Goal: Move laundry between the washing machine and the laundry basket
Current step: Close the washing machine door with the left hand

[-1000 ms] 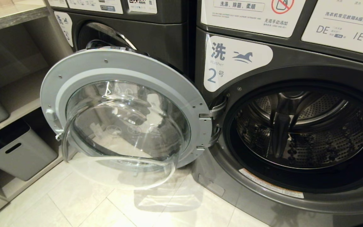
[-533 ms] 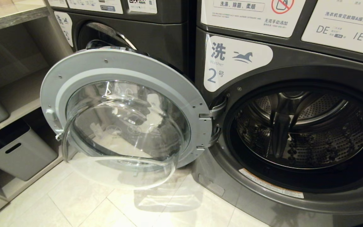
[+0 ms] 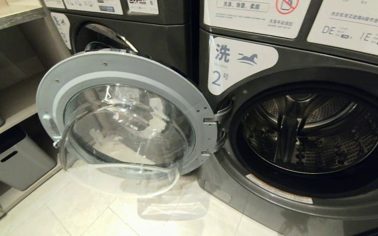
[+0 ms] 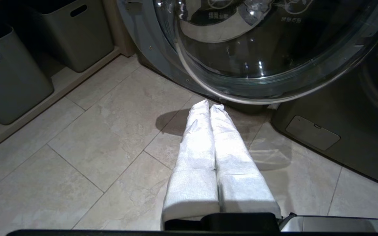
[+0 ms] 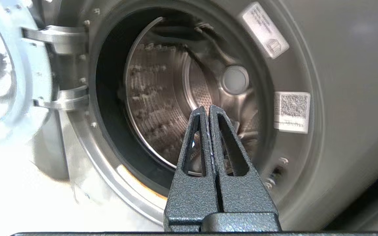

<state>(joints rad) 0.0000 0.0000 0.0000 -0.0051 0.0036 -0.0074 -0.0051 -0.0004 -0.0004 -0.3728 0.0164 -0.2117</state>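
While both pairs of fingers are pressed together and empty, the right gripper (image 5: 208, 109) faces the washing machine's bare drum (image 3: 310, 131); the left gripper (image 4: 209, 107) hangs near the open door (image 3: 126, 111). No laundry shows; reaching carelessly risks striking that door.

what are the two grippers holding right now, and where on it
Nothing. The left gripper has its fingers pressed together over the floor tiles; the right gripper is shut and empty before the washer drum.
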